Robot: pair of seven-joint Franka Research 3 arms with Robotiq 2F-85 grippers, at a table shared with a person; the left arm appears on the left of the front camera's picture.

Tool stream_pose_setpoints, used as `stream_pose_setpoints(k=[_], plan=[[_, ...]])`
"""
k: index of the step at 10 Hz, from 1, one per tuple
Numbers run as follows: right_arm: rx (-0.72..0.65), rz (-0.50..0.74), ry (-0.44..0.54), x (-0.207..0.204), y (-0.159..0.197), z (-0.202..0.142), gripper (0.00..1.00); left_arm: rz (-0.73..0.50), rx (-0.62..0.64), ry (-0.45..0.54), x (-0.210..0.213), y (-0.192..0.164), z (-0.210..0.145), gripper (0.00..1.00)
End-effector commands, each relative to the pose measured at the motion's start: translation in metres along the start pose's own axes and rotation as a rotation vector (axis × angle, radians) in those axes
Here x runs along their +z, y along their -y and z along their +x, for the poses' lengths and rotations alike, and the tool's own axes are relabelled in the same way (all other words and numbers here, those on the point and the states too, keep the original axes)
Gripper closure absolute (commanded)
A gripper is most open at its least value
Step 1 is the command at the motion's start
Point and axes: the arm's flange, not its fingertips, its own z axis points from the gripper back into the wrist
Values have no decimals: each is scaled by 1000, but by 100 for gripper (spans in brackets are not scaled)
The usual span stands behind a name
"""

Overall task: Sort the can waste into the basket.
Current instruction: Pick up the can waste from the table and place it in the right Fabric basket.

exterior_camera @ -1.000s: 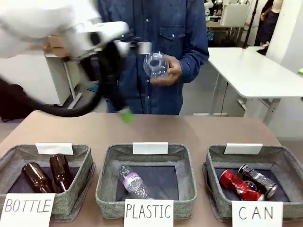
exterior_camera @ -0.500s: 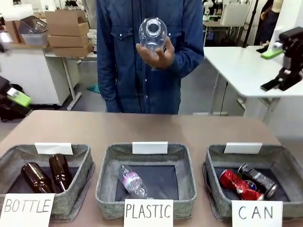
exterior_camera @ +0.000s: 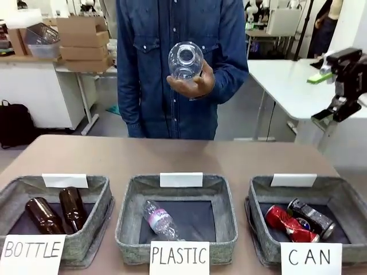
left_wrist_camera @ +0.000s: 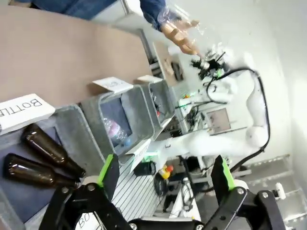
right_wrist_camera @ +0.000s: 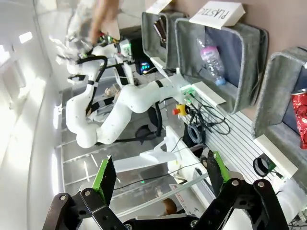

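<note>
A: Where do your cans lie?
B: Both cans, red point(exterior_camera: 289, 224) and black point(exterior_camera: 313, 218), lie slantwise in the basket point(exterior_camera: 261, 200) at lower right.
A: Which gripper is nearer?
B: Your right gripper point(exterior_camera: 338, 86), upper right, jaws apart and empty; the left gripper point(left_wrist_camera: 165, 179) likewise gapes.

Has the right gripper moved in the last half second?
Yes, slightly. The right gripper sits a little left and lower against the white table behind it, jaws open and empty.
</note>
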Motion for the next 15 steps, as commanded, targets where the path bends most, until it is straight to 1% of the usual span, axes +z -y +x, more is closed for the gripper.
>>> stream_pose_setpoints(k=[1,15], plan=[[28,-3,-4,-3,-7,-1,0,52,-68,-93,-17,15,9,0],[28,-3,-4,-3,-7,-1,0,52,-68,-93,-17,15,9,0]])
